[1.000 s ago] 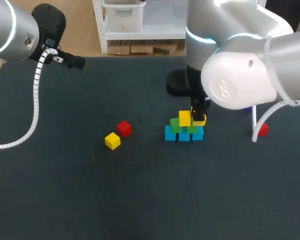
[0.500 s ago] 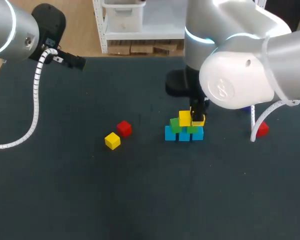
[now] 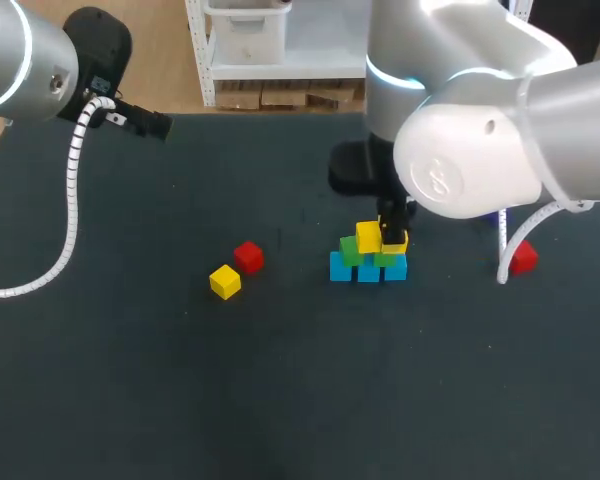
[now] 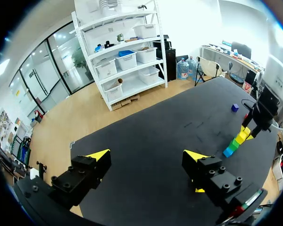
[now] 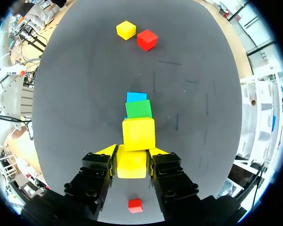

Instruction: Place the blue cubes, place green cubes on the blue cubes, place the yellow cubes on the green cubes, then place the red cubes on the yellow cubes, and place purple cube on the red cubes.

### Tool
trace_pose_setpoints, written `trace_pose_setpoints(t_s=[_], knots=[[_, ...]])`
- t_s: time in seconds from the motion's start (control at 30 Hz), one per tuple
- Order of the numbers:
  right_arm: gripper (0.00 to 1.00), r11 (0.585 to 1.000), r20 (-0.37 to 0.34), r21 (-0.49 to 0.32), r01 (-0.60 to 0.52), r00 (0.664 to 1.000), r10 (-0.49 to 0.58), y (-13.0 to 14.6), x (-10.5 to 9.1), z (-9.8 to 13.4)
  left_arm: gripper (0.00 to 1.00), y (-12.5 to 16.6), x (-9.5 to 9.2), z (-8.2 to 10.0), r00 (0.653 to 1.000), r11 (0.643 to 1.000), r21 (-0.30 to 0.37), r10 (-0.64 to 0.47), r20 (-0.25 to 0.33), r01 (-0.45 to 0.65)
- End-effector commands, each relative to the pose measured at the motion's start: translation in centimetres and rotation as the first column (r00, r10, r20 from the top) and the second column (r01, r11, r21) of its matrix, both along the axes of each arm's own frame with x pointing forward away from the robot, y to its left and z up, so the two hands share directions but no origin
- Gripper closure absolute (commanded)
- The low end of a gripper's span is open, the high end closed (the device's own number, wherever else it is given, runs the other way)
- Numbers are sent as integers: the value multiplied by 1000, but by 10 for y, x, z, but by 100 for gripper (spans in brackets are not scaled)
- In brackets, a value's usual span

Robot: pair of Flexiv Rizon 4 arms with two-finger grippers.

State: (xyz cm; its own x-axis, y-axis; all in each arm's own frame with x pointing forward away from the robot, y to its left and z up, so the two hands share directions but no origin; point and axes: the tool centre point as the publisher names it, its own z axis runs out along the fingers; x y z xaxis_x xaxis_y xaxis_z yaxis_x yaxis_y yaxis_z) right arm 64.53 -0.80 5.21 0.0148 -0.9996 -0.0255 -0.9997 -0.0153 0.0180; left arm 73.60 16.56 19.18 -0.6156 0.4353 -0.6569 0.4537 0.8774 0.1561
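Over the green cubes (image 3: 349,251), beside the first yellow cube (image 5: 138,133): second yellow cube (image 5: 131,165) clamped by right gripper (image 5: 132,155) across flat side faces; probably light, rigid, slick. Left gripper (image 4: 146,155) splayed wide, empty.

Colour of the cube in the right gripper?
Yellow cube in right gripper; clearest in right wrist view.

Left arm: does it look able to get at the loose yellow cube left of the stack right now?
Probably yes. The left gripper is open and empty, and the loose yellow cube lies apart from the red cube beside it. The right gripper holds a second yellow cube off at the stack.
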Motion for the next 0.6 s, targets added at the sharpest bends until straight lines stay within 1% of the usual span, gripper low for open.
trace_pose_setpoints(t_s=[0.03,0.07,0.17,0.2,0.23,0.27,0.6], knots=[[69,1000,-5,1,-1,1000,1,0,1,-1,0,0,1,0,1000,1000,-1,-2,-1,2],[61,1000,-6,1,-1,1000,1,0,1,-2,0,0,1,0,1000,1000,-1,-2,-1,2],[51,1000,-8,0,0,1000,0,0,1,-2,0,0,1,0,1000,1000,-1,-2,-1,2],[36,1000,-8,0,1,1000,-1,0,1,-2,0,0,1,0,1000,1000,-1,-2,-1,2],[15,1000,-8,0,2,1000,-2,0,1,-2,0,0,1,0,1000,1000,-1,-2,-1,2],[0,1000,-8,1,2,1000,-2,0,1,-2,0,0,1,0,1000,1000,-1,-2,-1,2],[0,1000,12,-12,26,1000,-25,-8,2,3,0,0,1,0,1000,1000,-1,-2,-1,2]])
